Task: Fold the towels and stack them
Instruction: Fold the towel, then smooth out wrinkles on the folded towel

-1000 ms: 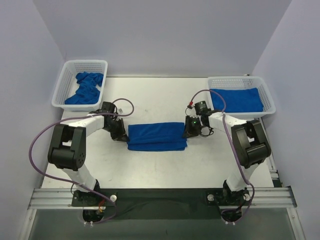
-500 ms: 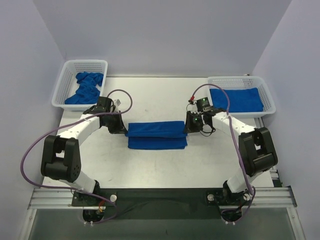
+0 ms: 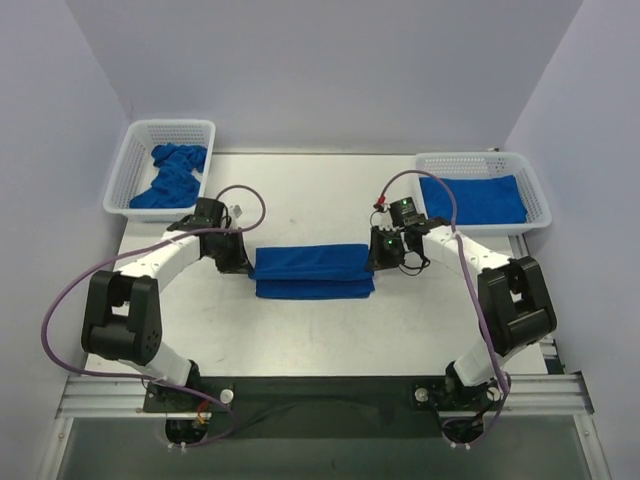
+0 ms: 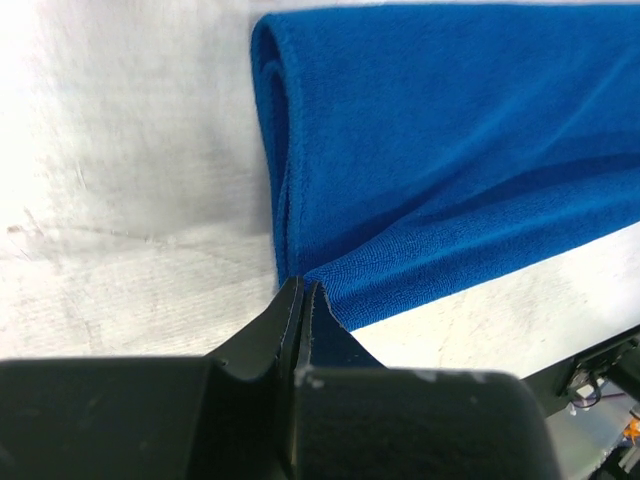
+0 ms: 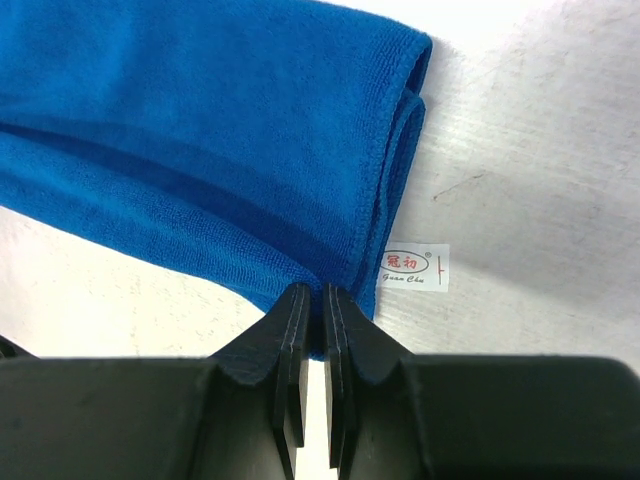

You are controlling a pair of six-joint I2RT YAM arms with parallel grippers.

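Note:
A royal-blue towel (image 3: 313,272) lies in the middle of the table as a folded strip, its upper layer drawn over the lower one. My left gripper (image 3: 246,264) is at the strip's left end, shut on a corner of the towel (image 4: 450,140); the pinch shows at the left gripper (image 4: 302,292). At the right end my right gripper (image 3: 373,262) is shut on the cloth edge (image 5: 200,130), seen at the right gripper (image 5: 312,296). The towel's white tag (image 5: 415,268) lies flat on the table just right of the fingers.
A white mesh basket (image 3: 170,125) at the far left holds crumpled blue towels (image 3: 172,178). Another basket (image 3: 470,158) at the far right holds a flat folded towel (image 3: 472,200). The table (image 3: 310,195) is pale, with purple walls on three sides.
Both grippers have lifted the towel's gripped edge a little. Both elbows have swung nearer me. Little has moved in the last half second.

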